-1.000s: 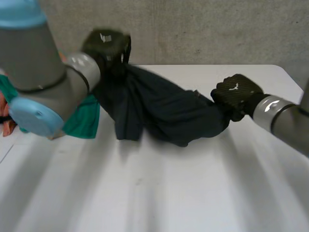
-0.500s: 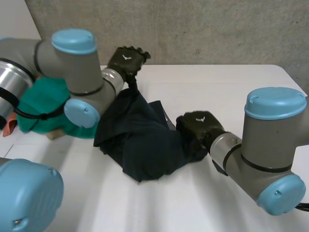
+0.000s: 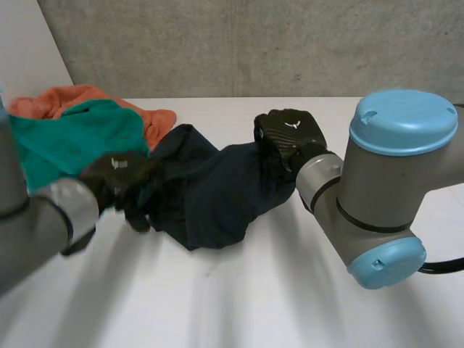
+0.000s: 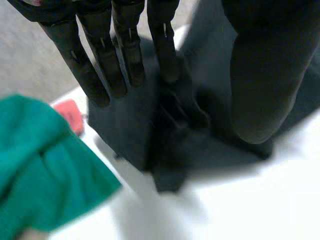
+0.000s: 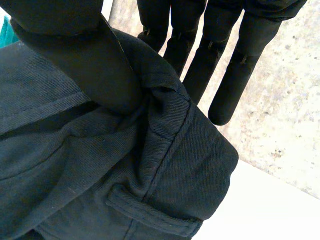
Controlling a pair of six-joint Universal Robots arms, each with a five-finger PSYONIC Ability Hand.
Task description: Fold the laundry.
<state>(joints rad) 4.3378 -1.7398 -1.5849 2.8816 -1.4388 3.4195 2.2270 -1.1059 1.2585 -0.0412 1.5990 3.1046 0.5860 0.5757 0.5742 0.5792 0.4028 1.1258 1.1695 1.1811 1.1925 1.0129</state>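
A dark navy garment (image 3: pixel 210 192) is lying crumpled at the middle of the white table (image 3: pixel 254 304), stretching from left to right between the two hands. The left hand (image 3: pixel 119 181) is moving fast at the garment's left end; its fingers (image 4: pixel 125 55) are reaching out straight over the dark cloth, with the thumb (image 4: pixel 260 90) standing apart from them, so it is gripping nothing. The right hand (image 3: pixel 290 130) is sitting at the garment's far right end, its thumb (image 5: pixel 85 60) pressing a seamed edge against straight fingers (image 5: pixel 225 75), pinching it. A green cloth (image 3: pixel 72 141) is lying left of the garment, and an orange cloth (image 3: pixel 156 119) is lying beyond that, on the far side
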